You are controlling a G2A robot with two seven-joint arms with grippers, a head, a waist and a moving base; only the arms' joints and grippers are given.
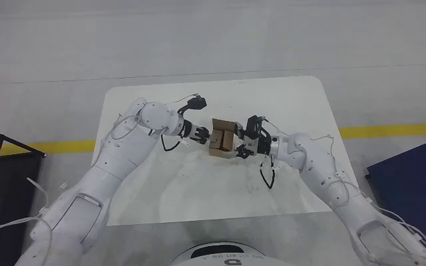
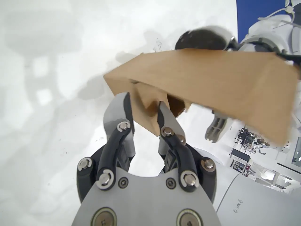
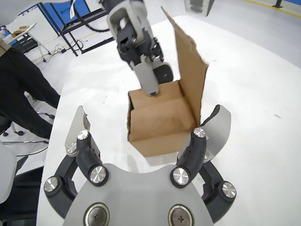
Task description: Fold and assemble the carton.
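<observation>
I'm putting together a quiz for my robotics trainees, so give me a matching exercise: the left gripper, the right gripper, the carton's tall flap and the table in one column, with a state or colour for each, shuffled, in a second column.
Column one:
1. left gripper
2. right gripper
3. tall flap
4. table

Column two:
A. white, bearing the carton
B. open, facing the carton
C. raised, not folded down
D. only partly open, at the carton

Pairs: 1-D, 2-B, 3-C, 4-A
</observation>
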